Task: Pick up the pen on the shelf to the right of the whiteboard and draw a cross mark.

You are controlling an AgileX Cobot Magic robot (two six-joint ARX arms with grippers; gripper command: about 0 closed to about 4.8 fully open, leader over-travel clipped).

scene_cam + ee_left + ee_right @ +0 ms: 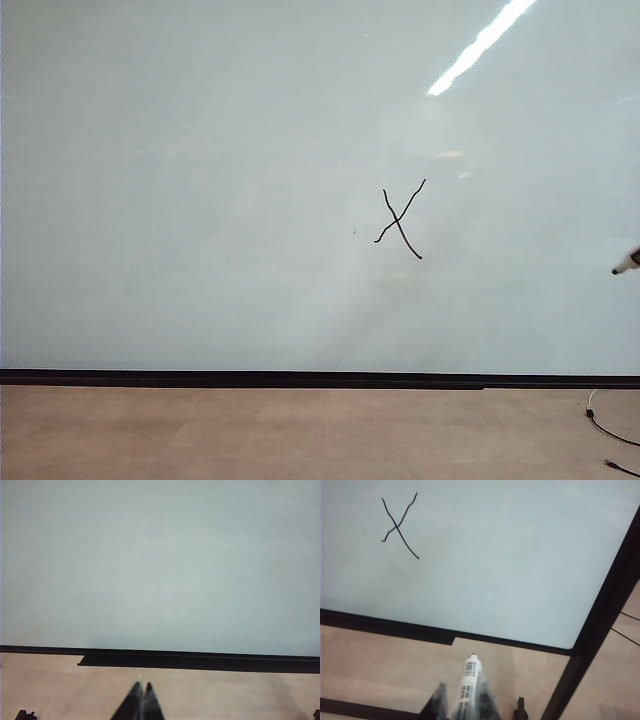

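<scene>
Fingers of right gripper [462, 705] pinched on lower barrel of pen [468, 679], tip projecting beyond them toward whiteboard [520, 555] and clear of it, finished cross mark [399, 525] well apart up the board; fingers of left gripper [141, 702] pressed together on nothing, low before the board's black strip. Judged light, rigid and smooth-barrelled, hence prone to swivel or slide; best taken mid-barrel, square across. Rear of pen hidden between fingers, fingers blurred; exterior view cuts off all but pen tip [626, 263] at its edge.
</scene>
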